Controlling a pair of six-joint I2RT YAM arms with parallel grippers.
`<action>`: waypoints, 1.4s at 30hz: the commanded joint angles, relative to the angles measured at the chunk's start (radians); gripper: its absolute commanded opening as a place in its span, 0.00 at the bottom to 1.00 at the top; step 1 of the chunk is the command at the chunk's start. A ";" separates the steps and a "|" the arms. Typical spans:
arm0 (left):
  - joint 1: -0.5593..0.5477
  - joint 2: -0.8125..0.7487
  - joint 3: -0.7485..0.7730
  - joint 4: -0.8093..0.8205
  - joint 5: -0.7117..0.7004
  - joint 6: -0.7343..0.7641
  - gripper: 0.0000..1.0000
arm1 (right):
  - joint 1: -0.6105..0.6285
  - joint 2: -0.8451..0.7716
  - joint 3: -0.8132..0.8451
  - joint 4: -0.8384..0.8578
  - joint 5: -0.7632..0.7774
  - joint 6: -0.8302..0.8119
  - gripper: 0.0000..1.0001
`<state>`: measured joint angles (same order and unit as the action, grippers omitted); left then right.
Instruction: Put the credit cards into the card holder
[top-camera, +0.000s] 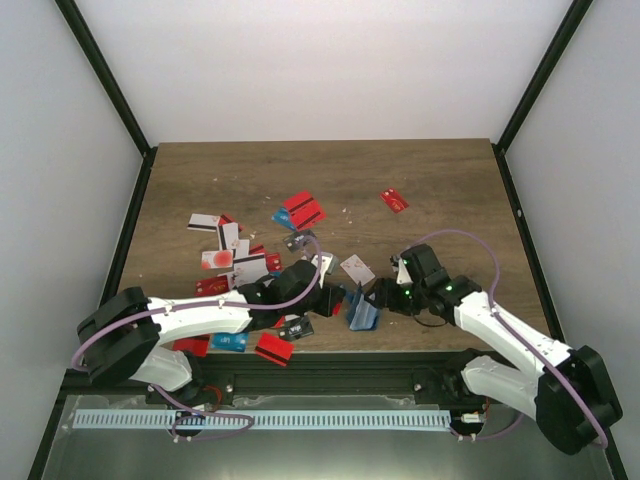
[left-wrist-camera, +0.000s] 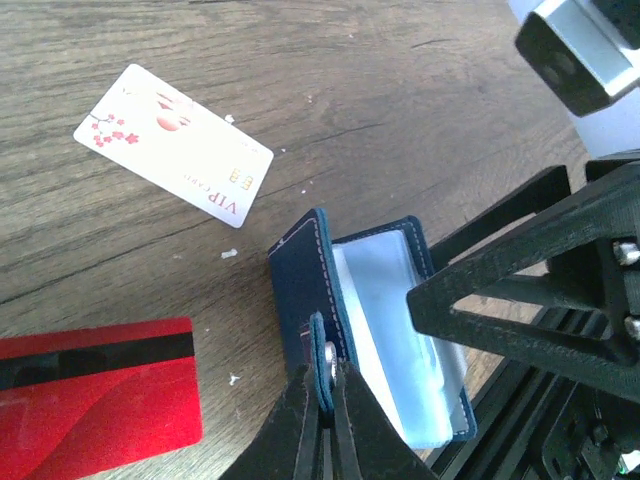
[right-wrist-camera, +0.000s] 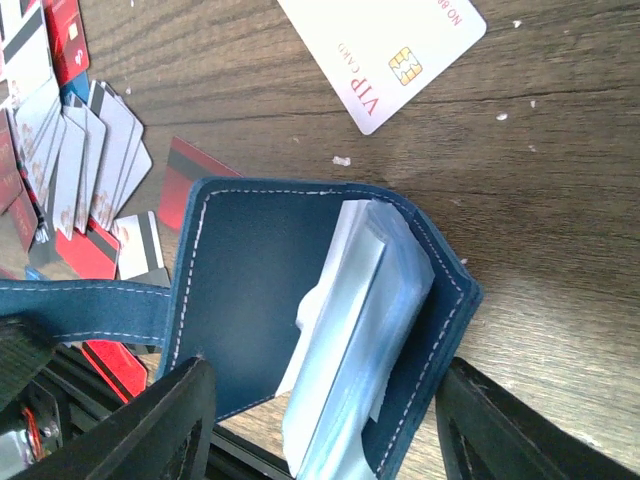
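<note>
The card holder (left-wrist-camera: 300, 275) stands open close to the near edge of the tabletop (top-camera: 330, 170), about midway along it, its navy cover spread and the pale-blue sleeves (right-wrist-camera: 350, 330) bulging out. The left gripper (left-wrist-camera: 327, 385) is pinched shut on the tab clasp (left-wrist-camera: 322, 350), with the holder just beyond its tips. The right gripper (right-wrist-camera: 325, 395) straddles the holder from the other side, its 2 fingers (right-wrist-camera: 175, 425) spread wide with 1 at each cover edge. I cannot tell whether they press on it.

A white VIP card (left-wrist-camera: 175, 140) lies flat just beyond the holder, and a red card with a black stripe (left-wrist-camera: 95, 395) lies to its left. Most of the credit cards (top-camera: 235, 260) are scattered over the left half, toward the near edge. 1 red card (top-camera: 394, 200) lies apart, right of centre.

The top is dark wood grain flecked with pale crumbs, enclosed by white walls (top-camera: 320, 60) and black frame posts (top-camera: 105, 75).
</note>
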<state>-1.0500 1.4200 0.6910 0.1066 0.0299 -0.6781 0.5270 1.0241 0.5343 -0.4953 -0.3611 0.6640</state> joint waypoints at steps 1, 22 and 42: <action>0.000 -0.004 -0.030 -0.009 -0.030 -0.044 0.04 | 0.008 -0.036 -0.003 -0.020 0.018 0.031 0.61; 0.002 -0.062 -0.069 -0.015 -0.031 -0.045 0.04 | 0.008 -0.130 0.079 -0.030 -0.087 0.037 0.63; 0.002 -0.082 -0.079 -0.034 -0.059 -0.036 0.04 | 0.172 0.150 0.100 -0.031 0.046 0.033 0.51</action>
<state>-1.0489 1.3674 0.6071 0.0814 -0.0021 -0.7284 0.6376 1.1114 0.5793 -0.4782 -0.4248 0.6945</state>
